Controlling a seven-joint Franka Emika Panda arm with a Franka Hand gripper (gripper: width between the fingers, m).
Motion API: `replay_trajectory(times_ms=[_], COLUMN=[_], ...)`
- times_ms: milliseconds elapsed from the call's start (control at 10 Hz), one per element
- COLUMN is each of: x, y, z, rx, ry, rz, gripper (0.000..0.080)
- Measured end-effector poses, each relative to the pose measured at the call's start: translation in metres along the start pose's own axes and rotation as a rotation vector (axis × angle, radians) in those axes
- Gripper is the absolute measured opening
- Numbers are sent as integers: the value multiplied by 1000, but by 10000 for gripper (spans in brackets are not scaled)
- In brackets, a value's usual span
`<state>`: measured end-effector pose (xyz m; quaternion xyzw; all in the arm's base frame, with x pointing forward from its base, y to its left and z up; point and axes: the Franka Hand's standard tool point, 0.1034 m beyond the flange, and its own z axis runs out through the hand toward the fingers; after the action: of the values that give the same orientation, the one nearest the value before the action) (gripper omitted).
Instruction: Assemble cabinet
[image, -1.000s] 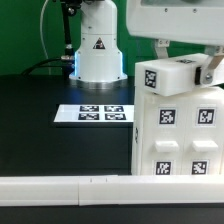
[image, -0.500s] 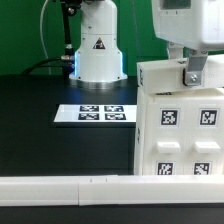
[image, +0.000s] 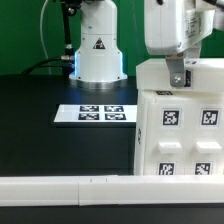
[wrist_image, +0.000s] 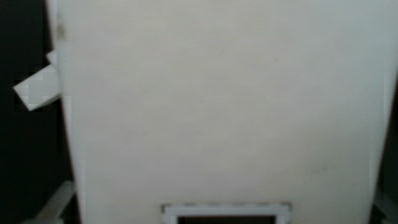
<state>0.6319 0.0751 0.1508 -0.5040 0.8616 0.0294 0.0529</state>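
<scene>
The cabinet (image: 178, 135) is a large white box with square black-and-white tags on its front, standing at the exterior view's right. A flat white panel (image: 150, 75) lies level on top of it. My gripper (image: 178, 76) comes down from above onto this panel's front edge, and its dark fingers (image: 178, 70) grip the panel. In the wrist view the white panel (wrist_image: 222, 100) fills nearly the whole picture, with a tag (wrist_image: 228, 213) at its edge. My fingers show at the lower left and right edges of that view.
The marker board (image: 93, 113) lies flat on the black table to the left of the cabinet. The robot's white base (image: 97, 45) stands behind it. A long white rail (image: 60, 190) runs along the front edge.
The panel was already level on the cabinet's top. It still lies level on the cabinet's top. My gripper has turned.
</scene>
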Motion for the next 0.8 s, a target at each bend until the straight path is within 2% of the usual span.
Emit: replay_trajectory(times_ms=[300, 400, 500, 600, 700, 800], x=[0, 0, -4, -10, -13, -12], y=[0, 0, -1, -2, -1, -1], z=[0, -1, -10, -23, -31, -30], rx=[5, 5, 13, 28, 28, 30], ry=[7, 6, -5, -21, -28, -25], rz=[-85, -107, -176, -288, -486, -564], gripper=[541, 720, 774, 774, 795, 795])
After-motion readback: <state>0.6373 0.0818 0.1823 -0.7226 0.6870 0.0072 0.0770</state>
